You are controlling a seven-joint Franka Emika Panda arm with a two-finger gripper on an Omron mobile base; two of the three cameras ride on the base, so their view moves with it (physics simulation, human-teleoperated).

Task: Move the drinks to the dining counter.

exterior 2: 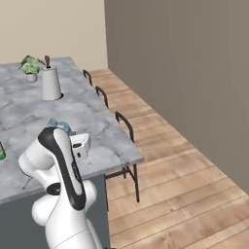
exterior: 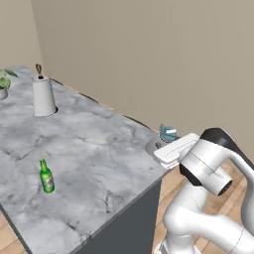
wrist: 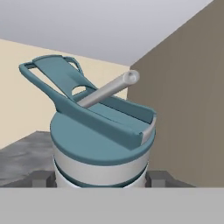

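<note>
**Second drink arriving at the desk**

On the marble desk (exterior: 99, 149) the green bottle (exterior: 46, 176) stands upright at left. At its right edge the gripper (wrist: 102, 179) clasps the teal-lidded tumbler (wrist: 103, 135), straw tilted. Next, judging by this: lower it flat, then release.

Bench (exterior: 99, 149) is smooth grey-veined marble. Bottle (exterior: 46, 176) is glossy green glass. Cup (wrist: 103, 144) has a matt teal plastic lid. Floor (exterior 2: 185, 185) is wood planks.

Beige and taupe walls (exterior 2: 185, 58), wooden plank floor (exterior 2: 185, 194), dark metal stools (exterior 2: 127, 141), potted plant (exterior 2: 30, 67)
</note>
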